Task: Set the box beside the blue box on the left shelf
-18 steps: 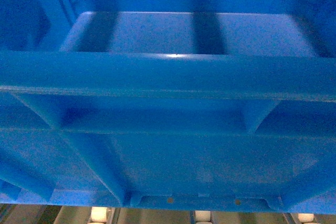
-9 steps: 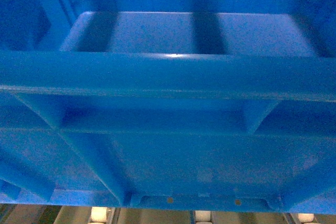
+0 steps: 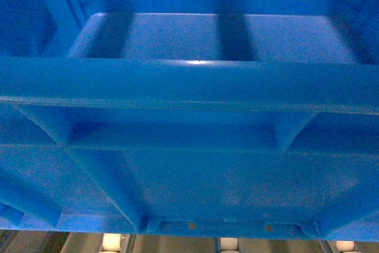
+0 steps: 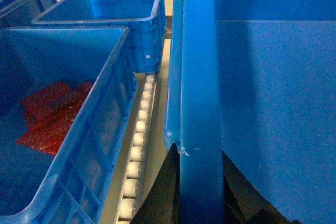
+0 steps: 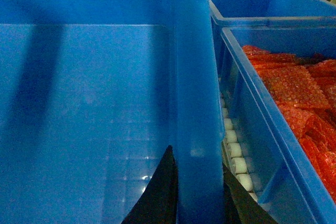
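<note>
The box (image 3: 189, 81), a large bright-blue crate with a thick rim and ribbed wall, fills the head view, and its inside is empty. My left gripper (image 4: 198, 148) is shut on the box's left rim (image 4: 197, 77), one black finger on each side. My right gripper (image 5: 197, 155) is shut the same way on the right rim (image 5: 191, 77). In the left wrist view a blue box (image 4: 100, 129) holding red bags stands just left of the held box, across a narrow gap over a roller track (image 4: 137, 140).
Behind the blue box stands an empty blue crate (image 4: 113, 9). To the right, a blue crate (image 5: 262, 145) full of orange-red bags sits close by, with another crate (image 5: 268, 1) behind it. White rollers (image 5: 233, 150) run between them and show below the box (image 3: 111, 242).
</note>
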Tool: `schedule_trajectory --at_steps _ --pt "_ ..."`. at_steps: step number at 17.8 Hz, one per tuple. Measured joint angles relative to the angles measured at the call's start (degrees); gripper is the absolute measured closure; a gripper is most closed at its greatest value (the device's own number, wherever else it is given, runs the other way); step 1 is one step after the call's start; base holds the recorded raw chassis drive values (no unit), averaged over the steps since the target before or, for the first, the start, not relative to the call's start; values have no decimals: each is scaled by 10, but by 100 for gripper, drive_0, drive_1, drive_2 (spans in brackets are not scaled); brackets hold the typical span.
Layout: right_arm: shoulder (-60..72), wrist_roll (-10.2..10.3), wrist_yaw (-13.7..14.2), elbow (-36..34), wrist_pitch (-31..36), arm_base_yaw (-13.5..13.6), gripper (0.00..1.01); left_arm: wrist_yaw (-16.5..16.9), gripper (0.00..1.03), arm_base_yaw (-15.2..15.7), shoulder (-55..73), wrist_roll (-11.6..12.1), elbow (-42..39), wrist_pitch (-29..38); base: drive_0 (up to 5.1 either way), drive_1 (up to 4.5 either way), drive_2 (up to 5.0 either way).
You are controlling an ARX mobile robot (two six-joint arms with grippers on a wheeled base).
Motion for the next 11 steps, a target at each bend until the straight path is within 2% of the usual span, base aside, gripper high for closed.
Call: schedule_trajectory --at_steps 2,3,4,5,6,7,8,9,10,11 --pt "0 0 0 0 0 0 91 0 94 0 0 0 0 0 0 0 0" --pt "0 0 0 0 0 0 91 -21 94 -6 3 7 -5 24 0 0 0" --pt "2 -5 51 -14 52 17 91 -51 94 -7 21 33 -14 87 0 0 0" --pt "1 -5 91 -18 66 30 91 -35 93 6 35 48 -12 118 0 0 0" --pt "0 -5 110 -14 57 34 91 -14 93 19 48 57 -4 125 0 0 0" --pt "12 -3 109 -7 39 31 91 -1 93 27 63 58 -2 124 0 0 0" --pt "33 -1 91 7 14 21 91 13 93 35 84 53 4 112 0 0 0" --pt "70 0 64 27 -12 -1 91 29 93 43 115 47 12 101 0 0 0" --pt "91 -1 48 34 -14 -13 91 36 93 47 133 45 14 104 0 0 0" --pt "137 -4 19 43 -3 -38 91 47 93 55 169 41 17 118 0 0 0"
